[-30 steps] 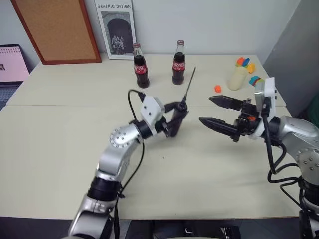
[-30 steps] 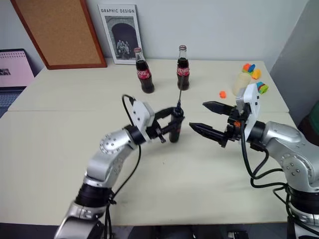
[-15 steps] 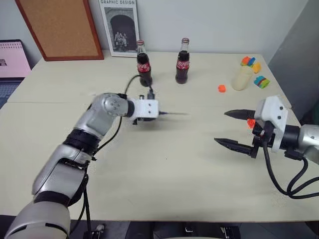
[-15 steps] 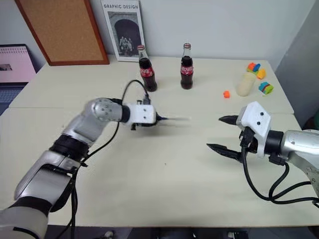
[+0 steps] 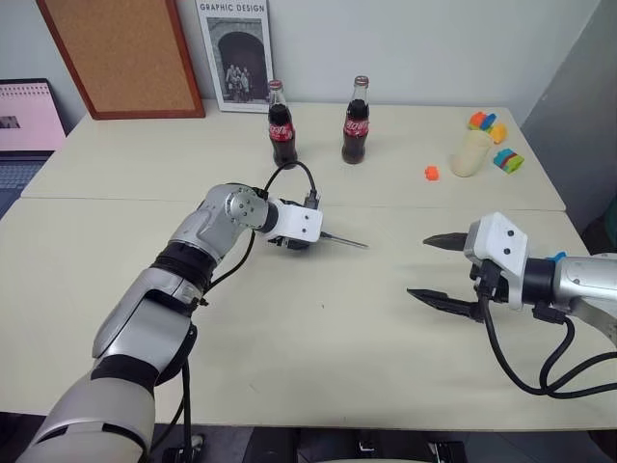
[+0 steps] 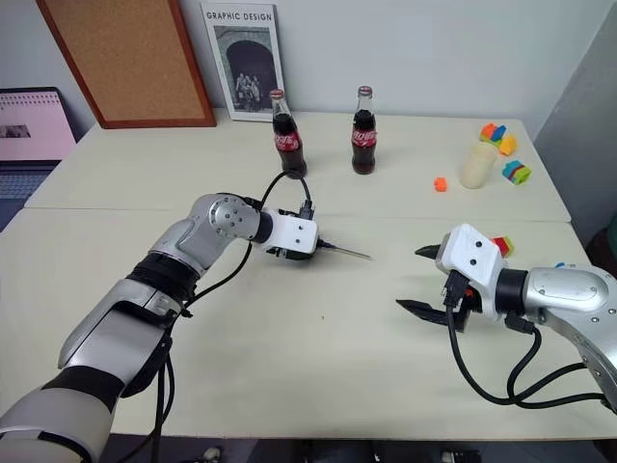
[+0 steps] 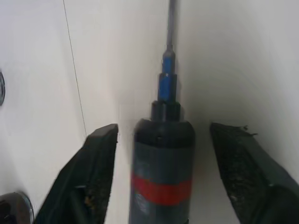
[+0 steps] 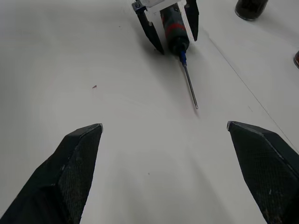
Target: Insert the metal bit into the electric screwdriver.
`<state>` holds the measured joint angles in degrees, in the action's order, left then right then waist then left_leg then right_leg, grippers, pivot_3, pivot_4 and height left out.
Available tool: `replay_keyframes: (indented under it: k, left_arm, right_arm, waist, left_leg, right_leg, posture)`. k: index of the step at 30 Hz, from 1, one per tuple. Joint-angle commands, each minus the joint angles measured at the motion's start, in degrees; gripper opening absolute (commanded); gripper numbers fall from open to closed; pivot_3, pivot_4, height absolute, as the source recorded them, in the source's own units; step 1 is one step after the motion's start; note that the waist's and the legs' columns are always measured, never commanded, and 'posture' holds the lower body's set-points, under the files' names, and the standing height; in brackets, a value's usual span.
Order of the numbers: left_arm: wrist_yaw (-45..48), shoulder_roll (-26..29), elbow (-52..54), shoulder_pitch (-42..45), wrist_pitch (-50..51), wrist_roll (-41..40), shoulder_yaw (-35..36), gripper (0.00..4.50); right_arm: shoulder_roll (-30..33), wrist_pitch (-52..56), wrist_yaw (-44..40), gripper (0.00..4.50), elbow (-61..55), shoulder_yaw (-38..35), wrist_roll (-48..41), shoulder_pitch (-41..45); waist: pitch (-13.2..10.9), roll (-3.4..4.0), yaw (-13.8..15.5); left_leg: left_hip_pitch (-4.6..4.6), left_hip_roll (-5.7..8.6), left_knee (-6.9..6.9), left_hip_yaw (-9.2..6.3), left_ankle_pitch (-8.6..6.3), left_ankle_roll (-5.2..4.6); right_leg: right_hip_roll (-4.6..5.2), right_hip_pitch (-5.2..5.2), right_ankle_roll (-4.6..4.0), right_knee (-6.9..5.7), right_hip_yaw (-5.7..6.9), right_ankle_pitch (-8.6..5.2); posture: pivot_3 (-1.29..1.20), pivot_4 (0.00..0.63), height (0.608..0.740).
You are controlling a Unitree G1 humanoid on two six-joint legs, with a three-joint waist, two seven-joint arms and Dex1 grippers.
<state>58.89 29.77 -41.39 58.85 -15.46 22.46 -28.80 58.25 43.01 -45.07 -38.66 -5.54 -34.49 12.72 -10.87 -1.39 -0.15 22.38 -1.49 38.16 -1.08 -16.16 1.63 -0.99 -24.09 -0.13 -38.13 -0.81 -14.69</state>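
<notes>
The electric screwdriver [image 7: 163, 170] lies on the pale counter [image 5: 318, 328] near its middle, black with a red band and a blue tip. The metal bit [image 8: 189, 86] sits in that tip and runs straight out along the counter toward the robot's right.

The left end effector [image 7: 163, 135] straddles the screwdriver's body with its 2 black fingers [image 7: 88, 172] spread wide; a gap shows on each side of the tool, so the fingers do not touch it.

The right end effector [image 5: 442, 272] hovers well apart to the right, above the counter, its jaws wide and holding nothing.

At the back of the counter stand 2 cola bottles [image 5: 281, 125], with a framed print [image 5: 234, 53] and a cork board [image 5: 120, 56] leaning against the wall behind. Near the far right corner are a cream cup [image 5: 470, 151], a few coloured blocks [image 5: 505, 159] and a small orange piece [image 5: 431, 173].
</notes>
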Motion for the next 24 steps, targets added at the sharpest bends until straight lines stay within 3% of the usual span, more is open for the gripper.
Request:
replay_keyframes:
  k: [1, 3, 11, 15, 19, 24]
  left_arm:
    - [2.5, -1.1, -1.0, -1.9, 0.5, 0.1, -0.8, 4.15]
    - [2.9, -1.4, -0.4, -2.3, 1.2, -0.7, 0.1, 4.44]
    - [7.1, -0.5, 7.5, -1.3, 13.8, -15.2, 13.6, 4.44]
    - [12.2, 6.9, 18.8, -6.9, 22.5, -22.3, 20.0, 4.44]
    - [16.2, 17.5, 31.7, -19.3, 27.1, -26.2, 25.1, 4.44]
    - [14.7, 25.7, 43.7, -35.7, 33.7, -31.5, 35.4, 4.44]
  right_arm:
    - [0.4, -0.7, -0.6, 4.50, -1.6, -1.0, 0.2, 0.9]
    - [0.6, -0.9, -0.9, 4.50, -1.5, -1.1, 0.4, 0.9]
    - [1.4, -1.8, -2.6, 4.50, -0.4, -3.1, 0.7, 0.7]
    - [1.9, -2.6, -4.0, 4.50, 0.5, -5.1, 0.8, -0.2]
    - [2.1, -3.9, -5.3, 4.50, 2.7, -6.7, 1.0, -0.4]
    - [3.0, -6.0, -8.4, 4.50, 5.8, -8.3, 1.6, -0.8]
  waist:
    - [0.0, 0.00, 0.0]
    - [0.0, 0.01, 0.0]
    - [0.0, 0.01, 0.0]
    - [0.0, -0.01, -0.9]
    - [0.0, 0.02, -1.9]
    - [0.0, 0.00, -1.6]
  left_leg:
    - [-0.01, 0.00, 0.00, 0.00, 0.00, 0.00]
    - [-0.01, 0.00, 0.00, 0.00, 0.00, 0.00]
    - [0.16, -0.03, 0.24, -0.08, 0.00, 0.00]
    - [0.18, -0.07, 0.52, -0.08, 0.00, 0.00]
    - [-0.22, -0.20, 0.49, -0.16, 0.00, 0.01]
    - [-0.48, -0.25, 0.48, -0.20, 0.00, 0.01]
  right_leg:
    - [0.00, 0.00, 0.00, 0.00, 0.00, 0.00]
    - [0.00, 0.01, -0.01, -0.01, 0.00, 0.01]
    - [0.00, -0.09, -0.15, -0.16, 0.07, 0.09]
    - [0.00, -0.19, -0.14, -0.53, -0.01, 0.07]
    - [0.04, -0.12, -0.03, -0.83, -0.17, -0.03]
    - [0.04, 0.04, -0.13, -0.90, -0.08, -0.01]
  posture:
    - [0.00, 0.150, 0.740]
    - [0.00, 0.150, 0.740]
    - [0.00, 0.150, 0.740]
    - [0.00, 0.150, 0.740]
    - [0.00, 0.150, 0.740]
    - [0.00, 0.150, 0.740]
